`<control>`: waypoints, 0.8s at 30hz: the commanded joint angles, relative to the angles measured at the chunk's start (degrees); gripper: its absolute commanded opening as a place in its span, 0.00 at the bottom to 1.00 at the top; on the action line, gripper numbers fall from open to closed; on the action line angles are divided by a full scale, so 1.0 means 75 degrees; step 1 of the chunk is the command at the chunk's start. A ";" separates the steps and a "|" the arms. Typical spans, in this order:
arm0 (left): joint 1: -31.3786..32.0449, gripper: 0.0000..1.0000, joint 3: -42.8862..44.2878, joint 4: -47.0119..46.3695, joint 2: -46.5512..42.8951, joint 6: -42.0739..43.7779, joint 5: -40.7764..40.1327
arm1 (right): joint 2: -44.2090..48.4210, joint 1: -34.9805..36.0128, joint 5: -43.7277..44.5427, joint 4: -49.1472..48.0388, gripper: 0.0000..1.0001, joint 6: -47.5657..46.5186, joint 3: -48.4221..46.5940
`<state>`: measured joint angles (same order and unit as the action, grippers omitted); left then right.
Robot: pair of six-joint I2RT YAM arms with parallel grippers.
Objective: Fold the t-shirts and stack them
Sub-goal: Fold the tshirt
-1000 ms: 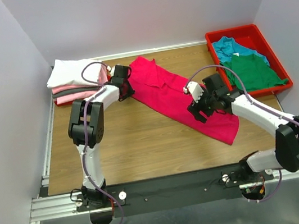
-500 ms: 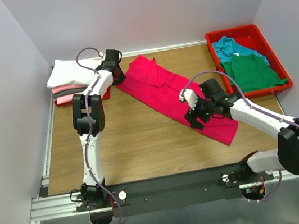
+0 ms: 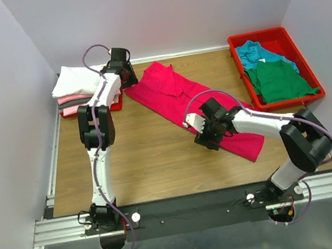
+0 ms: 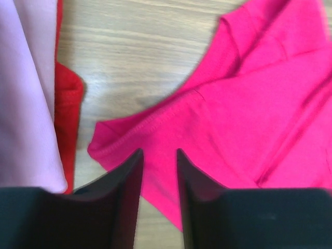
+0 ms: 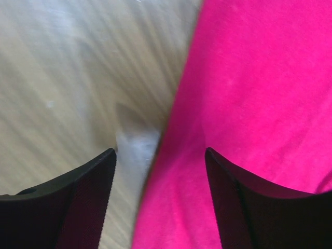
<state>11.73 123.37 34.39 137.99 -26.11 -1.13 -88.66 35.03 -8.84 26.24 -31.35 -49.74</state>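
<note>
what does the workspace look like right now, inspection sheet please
surface: wooden table, shirts lying on it
job's things: crimson t-shirt spread diagonally mid-table; folded stack, white on top, far left; teal shirt and green shirt in the red tray, far right
clutter: nothing seen
grippers: left gripper open narrowly over the crimson t-shirt's far corner; right gripper open wide, straddling its long edge
cables: purple cable loops off each arm, no snag seen
surroundings: pale walls on three sides; metal rail at the near edge
</note>
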 commanded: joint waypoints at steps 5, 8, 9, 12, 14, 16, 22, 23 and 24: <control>-0.0017 0.46 -0.0511 -0.0707 -0.2282 0.0703 0.0700 | -0.0693 0.0193 0.1144 -0.0346 0.56 0.0172 -0.0446; -0.0017 0.46 -0.1084 -0.0940 -0.3125 0.0809 0.0771 | -0.0811 0.0368 0.1074 -0.0323 0.40 0.0219 -0.0458; -0.0017 0.46 -0.1539 -0.1011 -0.3350 0.0844 0.0829 | -0.0869 0.0439 0.1050 -0.0300 0.34 0.0231 -0.0470; -0.0017 0.46 -0.2627 -0.1467 -0.4297 0.0961 0.0982 | -0.0998 0.0696 0.0863 -0.0147 0.21 0.0336 -0.0621; -0.0017 0.46 -0.3193 -0.1632 -0.4756 0.1020 0.1064 | -0.1115 0.0848 0.0711 0.0004 0.15 0.0395 -0.0751; -0.0017 0.46 -0.4025 -0.1866 -0.5413 0.1055 0.1181 | -0.1245 0.0966 0.0418 0.0134 0.14 0.0489 -0.1055; -0.0017 0.47 -0.5795 -0.2230 -0.7065 0.1149 0.1357 | -0.2099 0.1856 -0.0413 0.0661 0.11 0.0805 -0.2015; -0.0017 0.47 -0.6087 -0.2230 -0.7415 0.1195 0.1404 | -0.2355 0.2043 -0.0496 0.0789 0.11 0.0852 -0.2342; -0.0017 0.47 -0.6218 -0.2230 -0.7569 0.1208 0.1404 | -0.2486 0.2149 -0.0659 0.0872 0.11 0.0887 -0.2554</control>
<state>11.75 80.84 19.81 87.94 -18.72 7.09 -102.83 47.31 -6.85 28.47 -27.22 -64.01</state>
